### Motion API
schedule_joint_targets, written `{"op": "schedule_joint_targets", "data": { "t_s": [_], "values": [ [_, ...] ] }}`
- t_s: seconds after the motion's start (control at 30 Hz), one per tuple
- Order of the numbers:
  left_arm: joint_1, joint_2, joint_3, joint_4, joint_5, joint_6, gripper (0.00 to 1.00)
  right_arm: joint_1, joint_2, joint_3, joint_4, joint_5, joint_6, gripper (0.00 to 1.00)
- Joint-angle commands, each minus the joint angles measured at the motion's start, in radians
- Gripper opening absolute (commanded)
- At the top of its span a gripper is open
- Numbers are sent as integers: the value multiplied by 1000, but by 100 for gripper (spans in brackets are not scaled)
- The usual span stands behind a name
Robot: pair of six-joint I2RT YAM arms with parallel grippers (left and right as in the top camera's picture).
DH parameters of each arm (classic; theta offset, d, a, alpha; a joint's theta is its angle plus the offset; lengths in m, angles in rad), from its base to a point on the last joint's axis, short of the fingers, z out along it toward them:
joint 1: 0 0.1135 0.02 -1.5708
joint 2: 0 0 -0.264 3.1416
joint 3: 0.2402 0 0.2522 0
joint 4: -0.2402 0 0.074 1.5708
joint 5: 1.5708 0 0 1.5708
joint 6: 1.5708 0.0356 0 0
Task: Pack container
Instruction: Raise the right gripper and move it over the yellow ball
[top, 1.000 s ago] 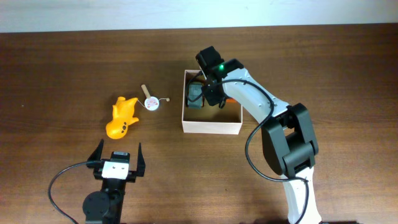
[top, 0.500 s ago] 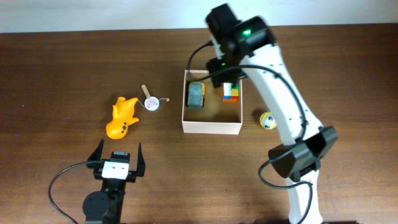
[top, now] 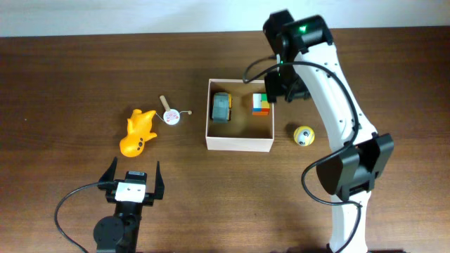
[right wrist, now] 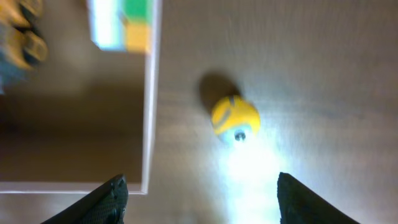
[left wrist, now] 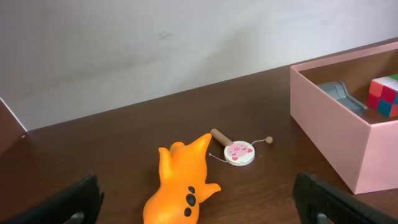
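Observation:
The container is a white square box with a tan floor, standing mid-table. Inside it lie a grey toy and a coloured cube. My right gripper hovers open and empty over the box's right rim. Its wrist view looks down on the box wall, the cube and a yellow ball between the spread fingers. Near the front edge my left gripper rests wide open, facing an orange toy and a small round drum rattle.
The yellow ball lies on the table just right of the box. The orange toy and the rattle lie left of the box. The table's back edge meets a pale wall.
My right gripper opened, left the coloured cube in the box, rose and swung right to the box's right rim. The left arm stayed put.

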Motion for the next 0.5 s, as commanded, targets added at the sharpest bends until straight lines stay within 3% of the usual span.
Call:
{"op": "schedule_joint_targets", "data": {
  "t_s": [0.0,0.2,0.47],
  "values": [
    [4,-8,-3,-6,-3,15,99,-49,-90,-113,-3,30,33,70],
    [4,-8,-3,-6,-3,15,99,-102,-195,-271,62,49,32,71],
    [4,-8,-3,-6,-3,15,99,-134,-262,-566,317,-77,48,75]
  ]
}}
